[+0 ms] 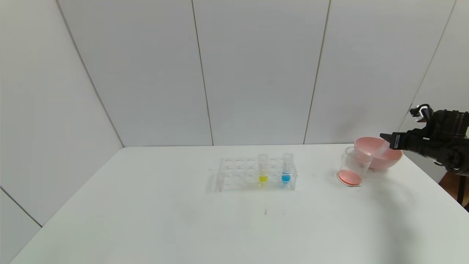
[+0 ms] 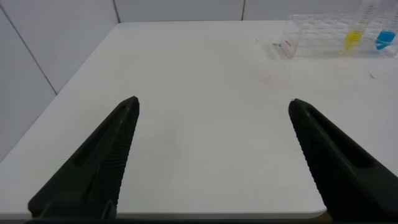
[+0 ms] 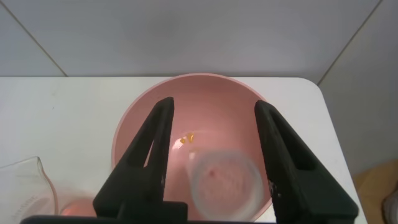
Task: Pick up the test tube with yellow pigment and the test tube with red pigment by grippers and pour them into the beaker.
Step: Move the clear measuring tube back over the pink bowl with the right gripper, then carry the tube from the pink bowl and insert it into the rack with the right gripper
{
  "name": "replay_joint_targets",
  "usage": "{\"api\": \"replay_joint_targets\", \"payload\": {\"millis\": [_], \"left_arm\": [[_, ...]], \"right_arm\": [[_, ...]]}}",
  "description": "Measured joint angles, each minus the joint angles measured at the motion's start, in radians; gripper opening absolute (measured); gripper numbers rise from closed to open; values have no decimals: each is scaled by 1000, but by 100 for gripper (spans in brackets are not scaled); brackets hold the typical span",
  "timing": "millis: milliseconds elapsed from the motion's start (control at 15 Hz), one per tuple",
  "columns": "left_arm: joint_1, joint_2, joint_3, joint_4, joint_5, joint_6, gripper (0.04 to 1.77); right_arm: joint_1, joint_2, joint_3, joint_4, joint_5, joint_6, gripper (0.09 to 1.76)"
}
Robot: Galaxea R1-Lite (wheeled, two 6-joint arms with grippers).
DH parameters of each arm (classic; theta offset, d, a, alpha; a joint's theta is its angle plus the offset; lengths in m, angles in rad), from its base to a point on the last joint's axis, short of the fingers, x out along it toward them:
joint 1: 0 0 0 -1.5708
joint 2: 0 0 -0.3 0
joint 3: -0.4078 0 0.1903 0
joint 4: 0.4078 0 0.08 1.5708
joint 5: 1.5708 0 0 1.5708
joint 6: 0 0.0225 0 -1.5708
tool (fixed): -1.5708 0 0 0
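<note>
The yellow tube (image 1: 262, 168) stands upright in the clear rack (image 1: 238, 176), next to a blue-liquid tube (image 1: 287, 168); the yellow tube also shows in the left wrist view (image 2: 352, 38). The beaker (image 1: 353, 167) holds red-orange liquid at its bottom and stands just in front of the pink bowl (image 1: 381, 161). My right gripper (image 1: 384, 141) hovers over the bowl, fingers spread wide (image 3: 213, 104). An emptied clear tube (image 3: 224, 180) shows end-on between the fingers, touching neither, with no red liquid in it. My left gripper (image 2: 214, 101) is open and empty over the table's near left part.
A few orange drops (image 3: 186, 138) lie inside the pink bowl (image 3: 140, 118). The beaker's lip (image 3: 25, 171) is close beside the bowl. The table's right edge runs just past the bowl. White wall panels stand behind the table.
</note>
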Motion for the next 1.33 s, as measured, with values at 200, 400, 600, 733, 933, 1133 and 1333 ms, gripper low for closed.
{"api": "replay_joint_targets", "payload": {"millis": [200, 400, 600, 733, 933, 1133, 1333], "left_arm": [[0, 0, 0, 0, 0, 0, 172], [0, 0, 0, 0, 0, 0, 172], [0, 0, 0, 0, 0, 0, 172], [0, 0, 0, 0, 0, 0, 172], [0, 0, 0, 0, 0, 0, 172], [0, 0, 0, 0, 0, 0, 172], [0, 0, 0, 0, 0, 0, 172]], "right_arm": [[-1, -3, -4, -3, -5, 0, 121], [-1, -24, 10, 2, -3, 0, 137], [6, -70, 37, 1, -9, 2, 147], [16, -123, 76, 11, -3, 1, 153], [61, -232, 191, 30, -4, 3, 159], [189, -369, 322, 49, -122, 80, 163], [375, -503, 404, 171, -291, 167, 165]]}}
